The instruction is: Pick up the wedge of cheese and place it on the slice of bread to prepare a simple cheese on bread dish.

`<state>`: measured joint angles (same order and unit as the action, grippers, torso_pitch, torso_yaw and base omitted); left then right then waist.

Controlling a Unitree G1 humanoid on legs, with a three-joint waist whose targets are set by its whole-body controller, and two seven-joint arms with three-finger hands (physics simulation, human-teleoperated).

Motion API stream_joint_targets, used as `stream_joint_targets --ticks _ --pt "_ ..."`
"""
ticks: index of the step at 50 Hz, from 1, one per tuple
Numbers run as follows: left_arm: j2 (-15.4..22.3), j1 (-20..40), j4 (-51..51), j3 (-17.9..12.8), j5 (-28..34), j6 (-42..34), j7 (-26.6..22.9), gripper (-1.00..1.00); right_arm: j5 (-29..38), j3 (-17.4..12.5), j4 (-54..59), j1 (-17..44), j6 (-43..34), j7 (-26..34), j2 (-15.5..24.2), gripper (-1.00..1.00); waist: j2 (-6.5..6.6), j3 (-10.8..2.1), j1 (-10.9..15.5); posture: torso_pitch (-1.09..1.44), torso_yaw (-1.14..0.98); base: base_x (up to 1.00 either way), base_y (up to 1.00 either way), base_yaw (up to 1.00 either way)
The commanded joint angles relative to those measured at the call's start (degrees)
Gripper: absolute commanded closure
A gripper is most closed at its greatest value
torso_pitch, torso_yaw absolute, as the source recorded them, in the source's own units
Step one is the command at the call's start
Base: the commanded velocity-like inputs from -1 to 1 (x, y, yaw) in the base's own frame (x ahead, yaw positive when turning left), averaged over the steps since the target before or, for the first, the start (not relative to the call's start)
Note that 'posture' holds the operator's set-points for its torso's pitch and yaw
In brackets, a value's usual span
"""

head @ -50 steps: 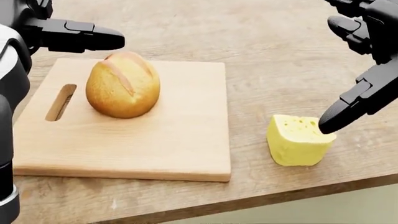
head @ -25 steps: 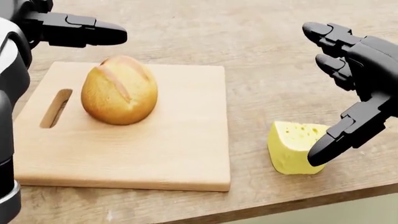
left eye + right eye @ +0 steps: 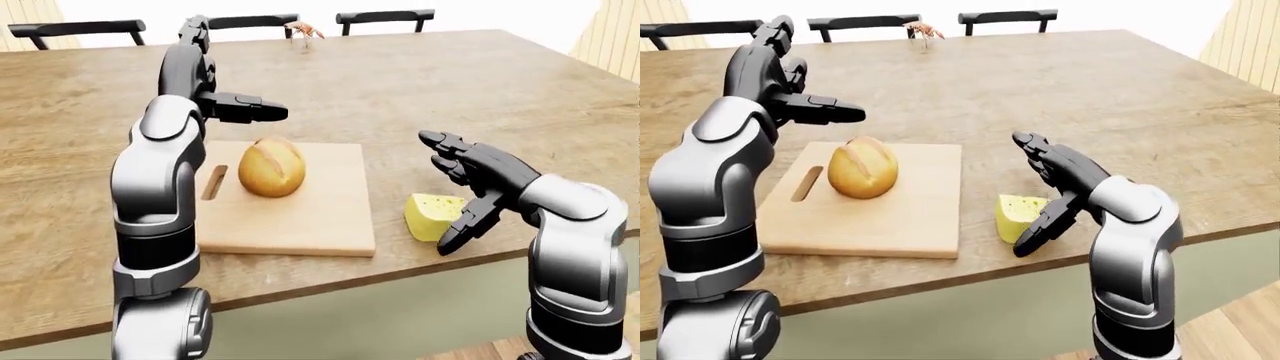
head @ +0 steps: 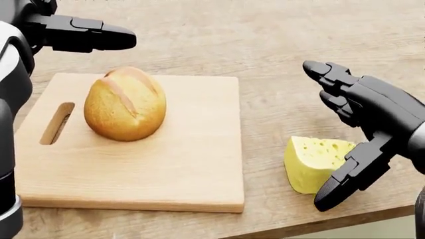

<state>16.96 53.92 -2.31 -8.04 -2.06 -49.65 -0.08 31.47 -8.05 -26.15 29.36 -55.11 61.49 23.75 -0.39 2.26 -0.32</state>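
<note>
A yellow wedge of cheese [image 4: 311,162] lies on the wooden table close to its near edge, right of a wooden cutting board [image 4: 193,154]. A round golden bread roll [image 4: 125,103] sits on the left half of the board, beside the handle slot [image 4: 56,123]. My right hand [image 4: 320,134] is open at the cheese's right side. Its fingers [image 4: 335,79] reach out above the wedge and its thumb [image 4: 345,181] hangs past the lower right corner. I cannot tell if it touches the cheese. My left hand [image 4: 93,34] hovers above the board's top left, fingers extended, holding nothing.
The table edge [image 4: 372,215] runs just below the cheese. In the left-eye view, dark chairs [image 3: 385,16] line the table's top side, with a small reddish object [image 3: 303,31] on the table near them. Bare tabletop [image 3: 450,82] stretches above and right of the board.
The whole picture slid down a little, so the camera moved. My right hand came down and left; its thumb went from the cheese's top right corner to its lower right.
</note>
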Motion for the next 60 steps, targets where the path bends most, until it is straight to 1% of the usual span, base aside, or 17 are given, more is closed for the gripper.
stream_joint_targets --ticks 1,8,20,22,23,24,34,37,39,42,46,47,48,49,51,55,60 --pt "0.47 1.96 -2.04 -0.31 0.09 1.61 0.18 -1.00 1.32 -0.59 -1.89 0.82 1.51 0.00 0.12 -1.00 -0.09 -1.57 0.00 0.00 0.00 0.00 0.00 0.00" --pt "0.67 1.85 -2.25 -0.43 0.05 1.44 0.15 -1.00 3.08 -0.30 -1.52 -1.87 4.13 0.28 -2.12 -1.00 -0.01 -1.59 -0.07 0.00 0.00 0.00 0.00 0.00" --pt "0.83 2.42 -2.05 -0.44 0.01 1.27 0.12 -1.00 3.99 -0.07 0.76 -2.73 6.82 -0.10 -4.03 -1.00 -0.01 -1.74 -0.07 0.00 0.00 0.00 0.00 0.00" --pt "0.79 2.43 -2.13 -0.37 0.03 1.21 0.12 -1.00 3.93 -0.04 1.08 -2.73 7.22 -0.25 -4.19 0.32 -0.03 -1.79 -0.06 0.00 0.00 0.00 0.00 0.00" --pt "0.81 2.47 -2.12 -0.38 0.03 1.20 0.11 -1.00 3.92 -0.06 1.15 -2.71 7.34 -0.29 -4.22 0.57 -0.04 -1.81 -0.03 0.00 0.00 0.00 0.00 0.00" --pt "0.83 2.54 -2.04 -0.43 0.01 1.21 0.09 -1.00 3.90 -0.09 1.15 -2.66 7.40 -0.28 -4.25 1.00 -0.05 -1.82 -0.01 0.00 0.00 0.00 0.00 0.00" --pt "0.65 1.98 -3.21 -0.44 -0.10 0.81 0.17 -1.00 4.48 -0.09 0.41 -3.00 8.18 -0.12 -4.34 1.00 -0.33 -2.16 0.06 0.00 0.00 0.00 0.00 0.00" --pt "0.73 2.09 -3.19 -0.59 -0.19 0.75 0.25 -1.00 4.68 -0.16 0.94 -1.84 8.32 0.03 -3.92 1.00 -0.32 -2.16 0.04 0.00 0.00 0.00 0.00 0.00" --pt "0.94 2.38 -3.14 -0.60 -0.21 0.59 0.26 -1.00 5.15 -0.02 1.67 1.23 7.32 0.87 -2.88 1.00 -0.32 -2.15 0.00 0.00 0.00 0.00 0.00 0.00" --pt "1.23 2.70 -2.59 -0.82 -0.41 0.81 0.22 -1.00 5.98 0.45 2.97 7.67 4.34 2.64 -1.19 1.00 -0.20 -2.11 -0.18 0.00 0.00 0.00 0.00 0.00" --pt "2.36 3.79 -2.80 -1.29 -0.75 -0.17 -0.09 -1.00 7.02 1.61 5.57 14.56 2.38 3.97 0.12 1.00 0.24 -1.79 -0.21 0.00 0.00 0.00 0.00 0.00" --pt "2.51 3.76 -2.90 -1.34 -0.82 -0.22 -0.11 -1.00 7.21 1.74 6.01 15.35 2.24 4.21 0.22 1.00 0.35 -1.69 -0.23 0.00 0.00 0.00 0.00 0.00" --pt "2.95 3.26 -3.15 -1.52 -0.81 -0.10 -0.33 -1.00 7.48 2.17 7.56 18.23 1.79 4.49 0.54 1.00 0.42 -1.59 -0.30 0.00 0.00 0.00 0.00 0.00" --pt "3.09 3.13 -3.16 -1.58 -0.83 -0.04 -0.38 -1.00 7.64 2.23 8.13 19.13 1.77 4.61 0.58 1.00 0.49 -1.46 -0.29 0.00 0.00 0.00 0.00 0.00" --pt "3.91 3.04 -3.19 -2.04 -0.89 -0.15 -0.66 -1.00 7.98 2.81 11.19 24.06 1.29 5.18 1.10 1.00 0.61 -1.32 -0.40 0.00 0.00 0.00 0.00 0.00" --pt "5.21 2.72 -3.27 -2.64 -0.96 -0.14 -1.16 -1.00 8.74 3.92 16.58 31.31 1.76 5.43 1.05 1.00 0.92 -1.17 -0.55 0.00 0.00 0.00 0.00 0.00" --pt "7.03 2.68 -2.28 -3.80 -1.21 0.38 -1.77 -1.00 9.25 4.69 22.75 38.04 3.26 4.82 -0.04 1.00 1.25 -0.92 -0.63 0.00 0.00 0.00 0.00 0.00"
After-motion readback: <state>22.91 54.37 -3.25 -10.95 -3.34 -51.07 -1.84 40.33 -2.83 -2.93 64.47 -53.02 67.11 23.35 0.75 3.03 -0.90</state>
